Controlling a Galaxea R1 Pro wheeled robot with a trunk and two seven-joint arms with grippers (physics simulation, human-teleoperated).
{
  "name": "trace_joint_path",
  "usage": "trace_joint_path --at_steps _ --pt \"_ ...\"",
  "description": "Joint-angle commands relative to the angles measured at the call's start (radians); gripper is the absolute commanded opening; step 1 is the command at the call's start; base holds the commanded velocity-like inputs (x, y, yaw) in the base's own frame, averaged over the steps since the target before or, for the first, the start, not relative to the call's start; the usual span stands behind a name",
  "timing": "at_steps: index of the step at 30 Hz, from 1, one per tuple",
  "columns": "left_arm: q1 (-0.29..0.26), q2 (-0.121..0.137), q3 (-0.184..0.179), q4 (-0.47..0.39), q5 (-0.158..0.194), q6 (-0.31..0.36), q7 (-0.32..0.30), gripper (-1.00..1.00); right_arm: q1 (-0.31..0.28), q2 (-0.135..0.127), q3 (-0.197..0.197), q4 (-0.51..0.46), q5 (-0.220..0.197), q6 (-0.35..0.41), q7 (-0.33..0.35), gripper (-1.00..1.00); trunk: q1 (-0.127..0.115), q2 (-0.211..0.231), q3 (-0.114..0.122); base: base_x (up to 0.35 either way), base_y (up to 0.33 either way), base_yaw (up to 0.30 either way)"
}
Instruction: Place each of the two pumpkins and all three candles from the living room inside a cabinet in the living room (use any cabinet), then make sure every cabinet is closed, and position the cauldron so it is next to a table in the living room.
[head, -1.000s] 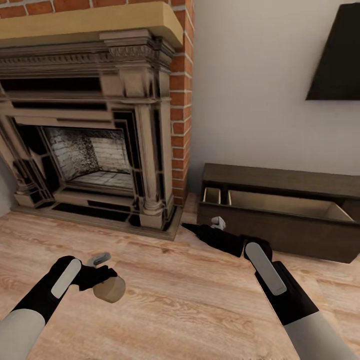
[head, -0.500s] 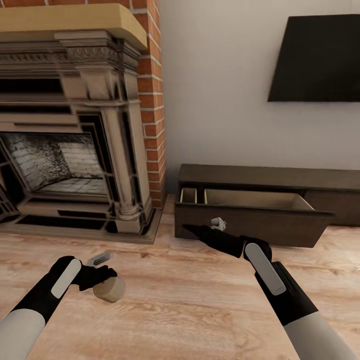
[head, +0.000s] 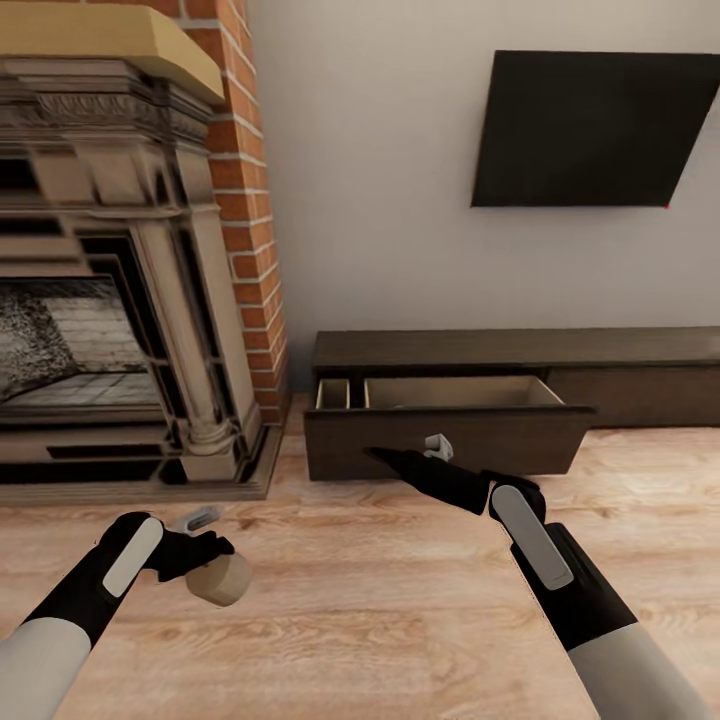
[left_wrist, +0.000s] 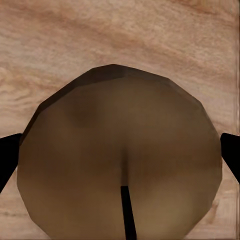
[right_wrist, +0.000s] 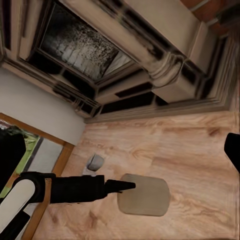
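Observation:
A beige-tan candle (head: 222, 581) hangs low over the wood floor at the lower left, with my left gripper (head: 212, 560) shut on it. In the left wrist view the candle (left_wrist: 120, 160) sits between the two dark fingers (left_wrist: 7, 159). The right wrist view catches the same candle (right_wrist: 143, 195) on the end of the left arm. The dark brown cabinet (head: 500, 352) runs along the wall ahead, its left drawer (head: 440, 442) pulled out with a pale interior. My right gripper (head: 386, 459) is open, hovering in front of that drawer front.
An ornate stone-coloured fireplace (head: 110, 300) with a brick surround (head: 250, 230) fills the left side, its base jutting onto the floor. A black TV (head: 590, 130) hangs on the wall above the cabinet. Bare wood floor (head: 380, 620) lies between me and the cabinet.
The whole view has swung right, so the camera moved: the fireplace slid toward the left edge and the cabinet came to the centre. Both arms keep their pose, candle still held.

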Motion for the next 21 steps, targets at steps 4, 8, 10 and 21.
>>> trace_joint_path --at_steps 4,8,10,21 --pt "0.0 0.001 -0.004 -0.002 0.011 0.002 0.01 -1.0 -0.001 -0.001 0.001 0.0 0.003 0.002 0.004 1.0 0.0 0.0 0.002 0.0 -0.255 -0.263" --pt "0.0 0.001 -0.004 -0.002 0.01 0.002 0.01 -1.0 -0.001 -0.002 0.001 -0.002 0.003 0.002 0.004 1.0 0.0 0.0 0.002 0.0 -0.266 -0.072" --pt "0.0 0.001 -0.004 -0.002 0.01 0.002 0.01 -1.0 -0.001 -0.001 0.001 -0.003 0.003 0.002 0.004 1.0 0.0 0.0 0.002 0.01 -0.266 -0.013" --pt "0.0 0.001 -0.005 -0.002 0.009 -0.001 0.01 -1.0 -0.001 0.0 0.001 -0.002 0.004 0.002 0.004 1.0 0.0 0.0 0.003 0.161 -0.212 -0.005"
